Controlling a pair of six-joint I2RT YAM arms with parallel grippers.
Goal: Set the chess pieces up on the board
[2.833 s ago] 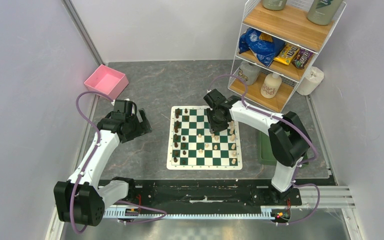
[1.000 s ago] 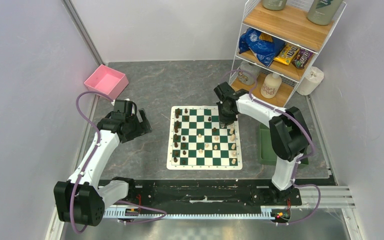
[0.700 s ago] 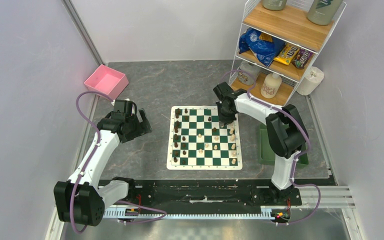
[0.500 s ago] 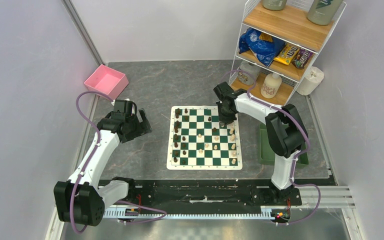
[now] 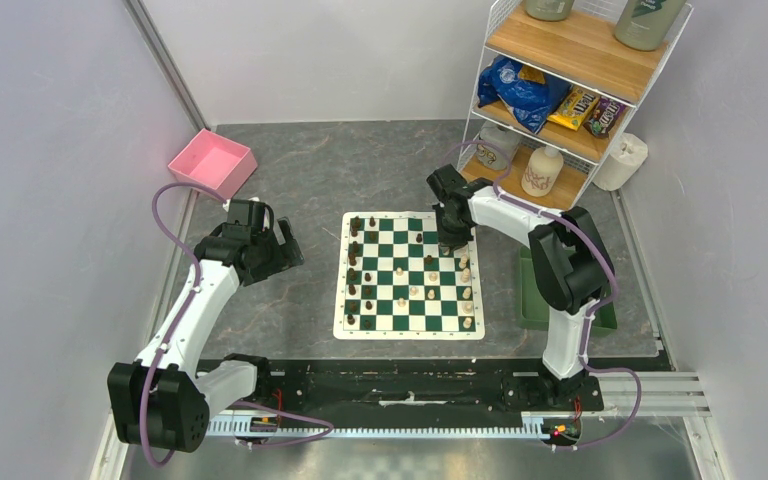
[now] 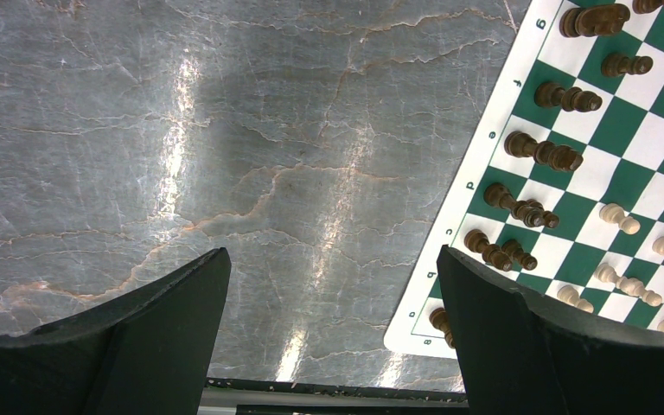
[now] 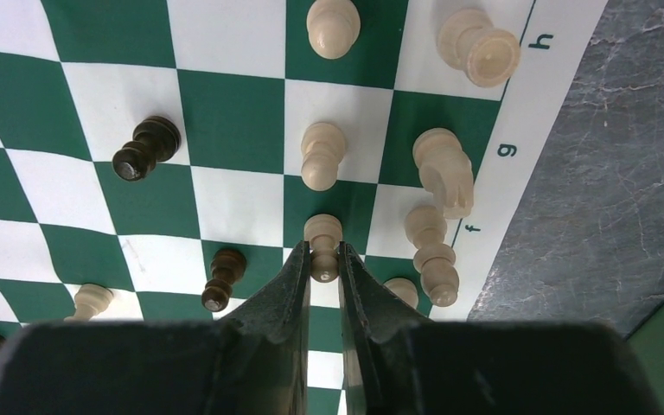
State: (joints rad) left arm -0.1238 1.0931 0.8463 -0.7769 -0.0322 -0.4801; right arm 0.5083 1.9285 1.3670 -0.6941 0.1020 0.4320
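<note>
Gripping pale pawn point(image 7: 322, 232), right pincer point(image 7: 323, 264) nearly closed, low over board point(image 7: 527, 86) near right edge. Seemingly seating it: keeping pawn upright, centring on square, clearing pale neighbour point(image 7: 432, 246) just beside before releasing. Idle left pincer point(image 6: 333, 259) hanging wide open, empty, over tabletop point(image 6: 225, 130).

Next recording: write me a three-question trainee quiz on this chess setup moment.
1. True or false: the left pincer is holding a dark piece.
2. The pawn gripped by the right pincer is: A dark brown, B pale cream, C pink.
3. Fill in: the left pincer hangs over bare table, to one side of the ___.
Key: 1 false, it is open and empty; 2 B; 3 board.
</note>
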